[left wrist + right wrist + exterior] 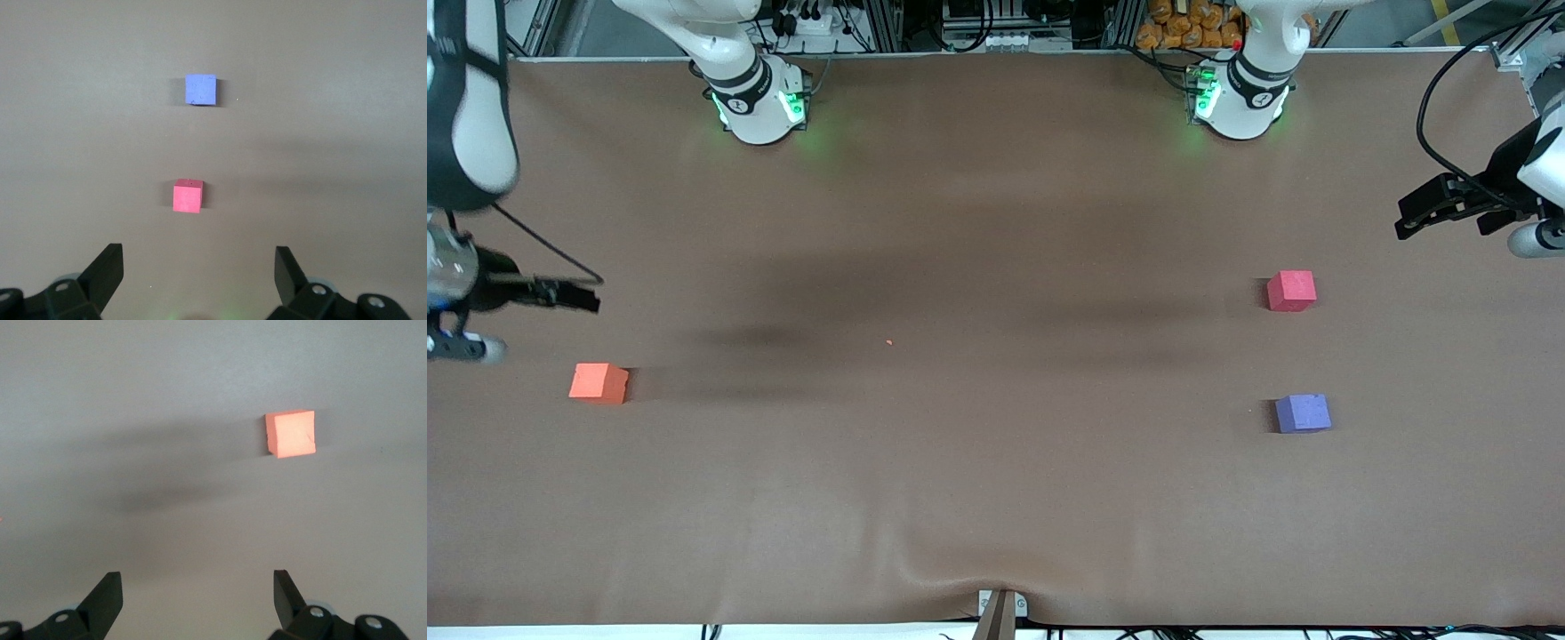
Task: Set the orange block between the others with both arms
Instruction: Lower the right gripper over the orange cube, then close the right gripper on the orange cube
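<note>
The orange block [599, 382] lies on the brown table at the right arm's end, alone. At the left arm's end sit the pinkish-red cube [1291, 291] and the purple cube [1303, 413], the purple one nearer the front camera, with a gap between them. My right gripper [587, 295] hangs open and empty above the table beside the orange block [291, 434], apart from it. My left gripper [1408, 220] hangs open and empty past the pinkish-red cube [187, 196], with the purple cube [201, 90] in line with it. Both sets of fingers hold nothing.
The two arm bases [760, 102] [1240, 98] stand at the table's back edge with green lights. A small metal bracket [1000, 609] sits at the front edge, where the brown cover is wrinkled. A tiny red speck [888, 342] lies mid-table.
</note>
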